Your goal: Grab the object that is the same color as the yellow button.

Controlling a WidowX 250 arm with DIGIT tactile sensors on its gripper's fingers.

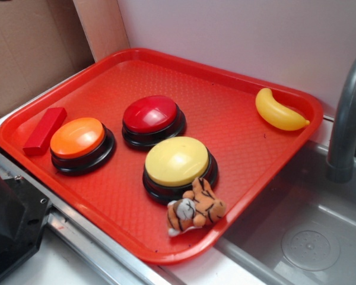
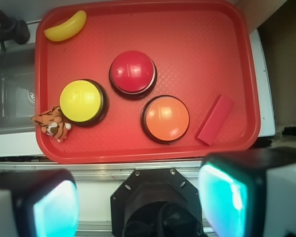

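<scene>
The claw [image 2: 138, 207] is spread wide and holds nothing, well apart from the banana [image 2: 65, 26] on the red tray [image 2: 197, 44].

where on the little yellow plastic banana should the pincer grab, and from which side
Grip the small glossy yellow plastic banana at its thick middle, coming straight down from above, with the fingers closing across its short width. It lies flat near a corner of the red plastic tray, its pointed tips taper and would likely slip, and nothing stands close beside it.
</scene>
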